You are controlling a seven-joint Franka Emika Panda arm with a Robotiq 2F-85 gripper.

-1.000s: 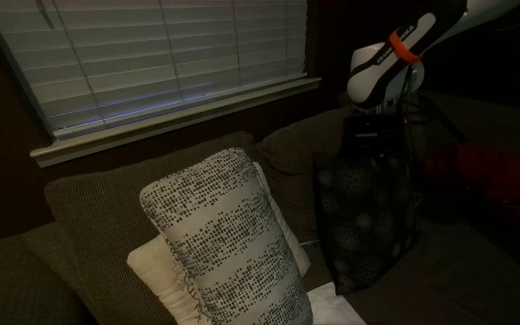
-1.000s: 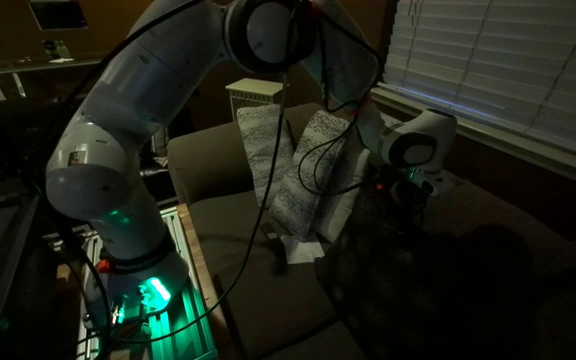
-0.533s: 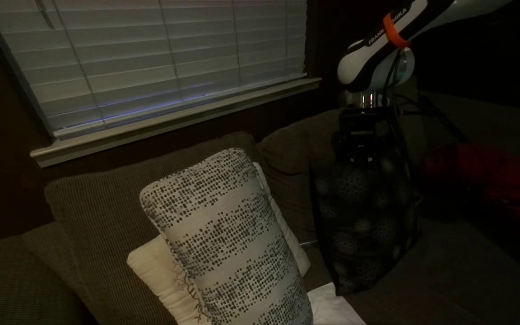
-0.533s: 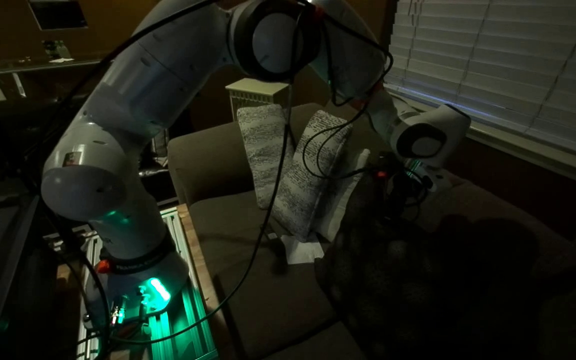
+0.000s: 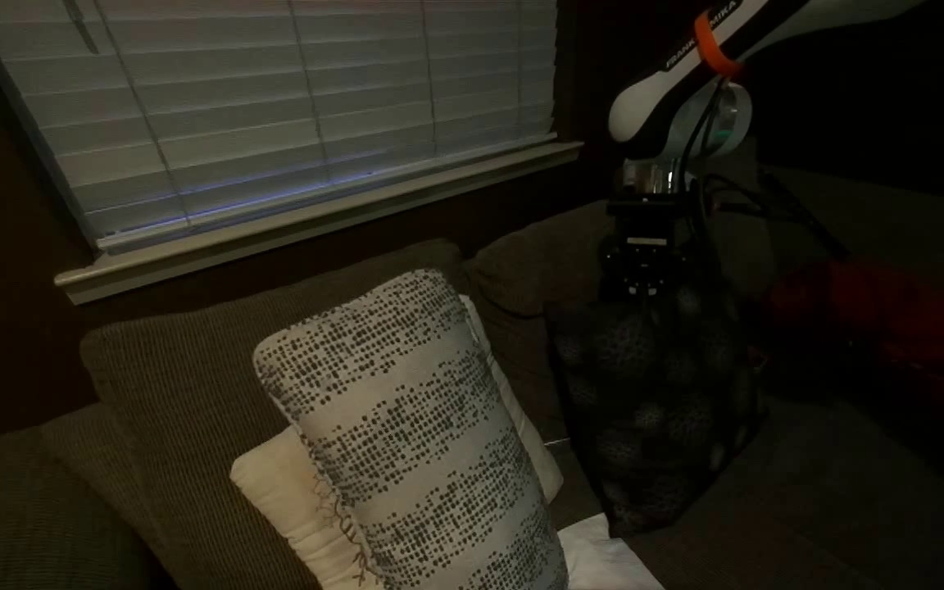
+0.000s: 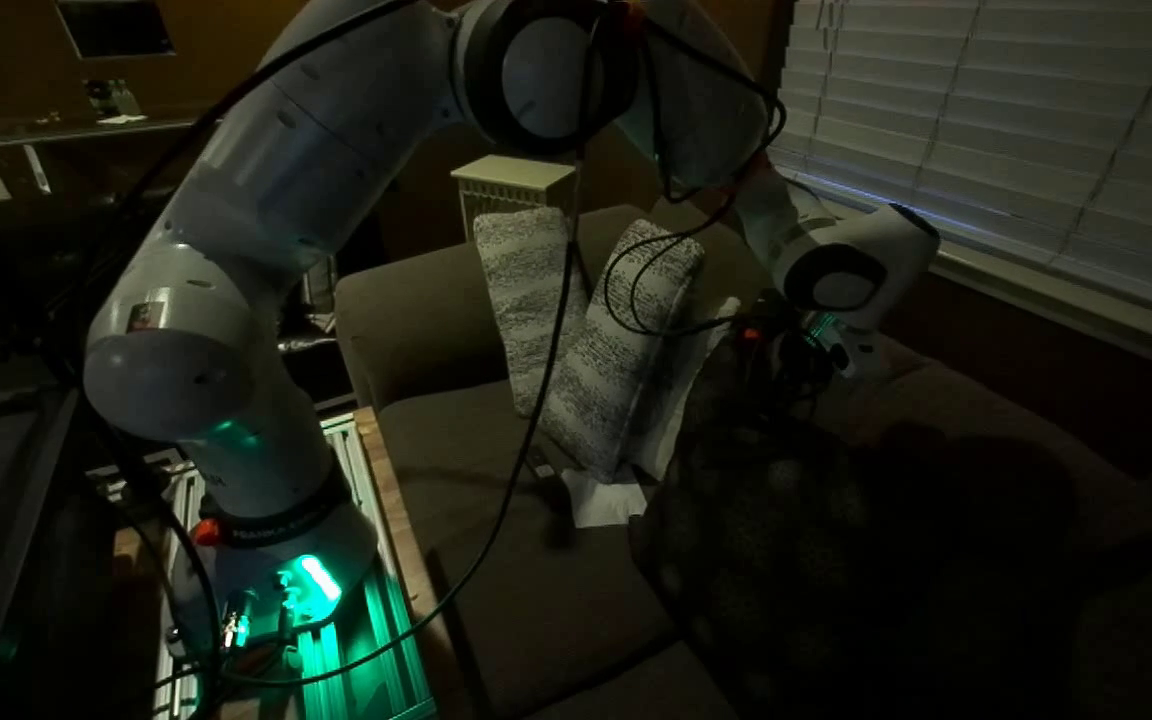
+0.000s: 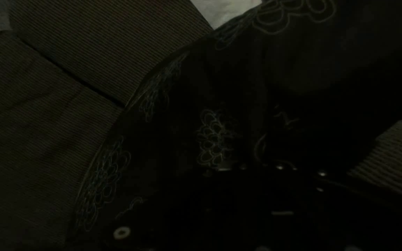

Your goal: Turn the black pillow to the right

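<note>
A grey-and-white speckled pillow point(image 5: 415, 442) leans in the foreground, a cream pillow point(image 5: 283, 483) just behind it. Farther along the sofa point(image 5: 185, 393), the black pillow point(image 5: 652, 418), marked with pale flowers, stands upright, one lower corner beside a white sheet point(image 5: 605, 561) of paper or cloth. The Robotiq gripper point(image 5: 642, 293) is at that pillow's top edge; with its fingers lost in darkness, whether they pinch the fabric cannot be told. Slatted blinds point(image 5: 275, 98) hang beyond.
</note>
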